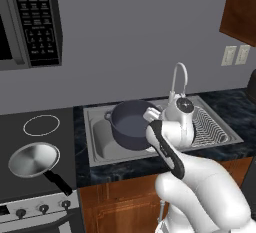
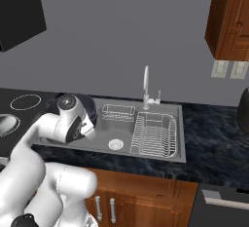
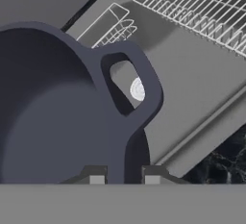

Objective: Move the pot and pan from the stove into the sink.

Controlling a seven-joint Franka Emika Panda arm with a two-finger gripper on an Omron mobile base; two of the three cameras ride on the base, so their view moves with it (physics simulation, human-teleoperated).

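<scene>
The dark blue-grey pot (image 1: 129, 125) hangs over the left part of the sink (image 1: 100, 144), tilted a little. My gripper (image 3: 124, 178) is shut on its rim beside one loop handle (image 3: 144, 81). Through that handle I see the sink floor (image 3: 192, 88) and the drain. In the right base view my hand hides most of the pot (image 2: 90, 108). The silver pan (image 1: 33, 159) lies on the front burner of the black stove (image 1: 65, 132), its black handle pointing to the front right. Its edge also shows in the right base view, pan (image 2: 5, 123).
A wire dish rack (image 2: 154, 134) fills the right half of the sink (image 2: 104, 145), and a small wire basket (image 2: 118, 112) sits at the back. The gooseneck faucet (image 1: 178, 77) rises behind the basin. A microwave (image 1: 30, 22) hangs above the stove.
</scene>
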